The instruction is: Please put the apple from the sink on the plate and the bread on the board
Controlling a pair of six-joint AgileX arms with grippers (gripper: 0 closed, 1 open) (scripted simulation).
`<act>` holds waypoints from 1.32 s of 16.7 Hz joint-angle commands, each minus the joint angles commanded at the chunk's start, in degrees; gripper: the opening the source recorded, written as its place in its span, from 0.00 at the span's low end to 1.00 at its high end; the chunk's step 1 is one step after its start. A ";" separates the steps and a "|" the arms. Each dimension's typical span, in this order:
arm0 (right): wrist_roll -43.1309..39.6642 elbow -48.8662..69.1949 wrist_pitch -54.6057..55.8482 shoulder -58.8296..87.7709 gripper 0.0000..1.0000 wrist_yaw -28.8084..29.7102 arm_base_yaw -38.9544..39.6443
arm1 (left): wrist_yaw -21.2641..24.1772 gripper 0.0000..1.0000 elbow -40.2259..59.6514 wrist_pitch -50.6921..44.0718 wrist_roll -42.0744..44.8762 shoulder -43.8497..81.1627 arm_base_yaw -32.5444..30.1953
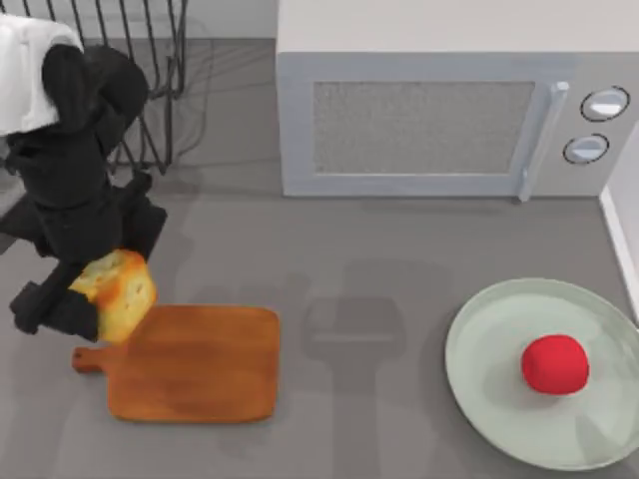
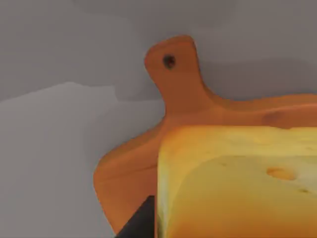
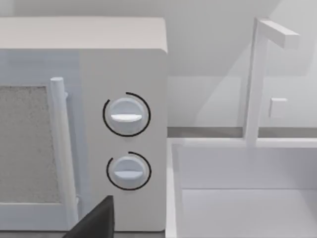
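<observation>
The left tool (image 1: 95, 299) grips the bread (image 1: 120, 292) above the board's (image 1: 200, 364) handle end; the apple (image 1: 555, 363) rests on the plate (image 1: 479, 349)

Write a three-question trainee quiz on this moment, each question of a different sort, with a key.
1. True or false: the apple lies on the plate.
2. The left gripper holds the bread over which part of the board? A handle end B far right edge C off the board entirely
3. Fill in: the big appliance at the table's back is a ____.

Key: 1 true. 2 A. 3 microwave.
</observation>
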 joint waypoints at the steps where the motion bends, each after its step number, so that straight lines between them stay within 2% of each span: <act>1: 0.00 0.00 0.00 0.00 1.00 0.00 0.00 | 0.05 0.00 -0.89 0.60 -5.87 -0.67 -1.56; 4: 0.00 0.00 0.00 0.00 1.00 0.00 0.00 | 0.08 0.00 -3.39 2.67 -19.80 -3.12 -5.53; 8: 0.00 0.00 0.00 0.00 1.00 0.00 0.00 | -0.07 0.00 -5.58 4.87 -29.92 -5.85 -8.62; 16: 0.00 0.00 0.00 0.00 1.00 0.00 0.00 | -0.13 0.00 -6.09 5.72 -31.27 -5.89 -8.79; 22: 0.00 0.00 0.00 0.00 1.00 0.00 0.00 | -0.01 0.00 -10.09 12.18 -31.38 -3.67 -9.07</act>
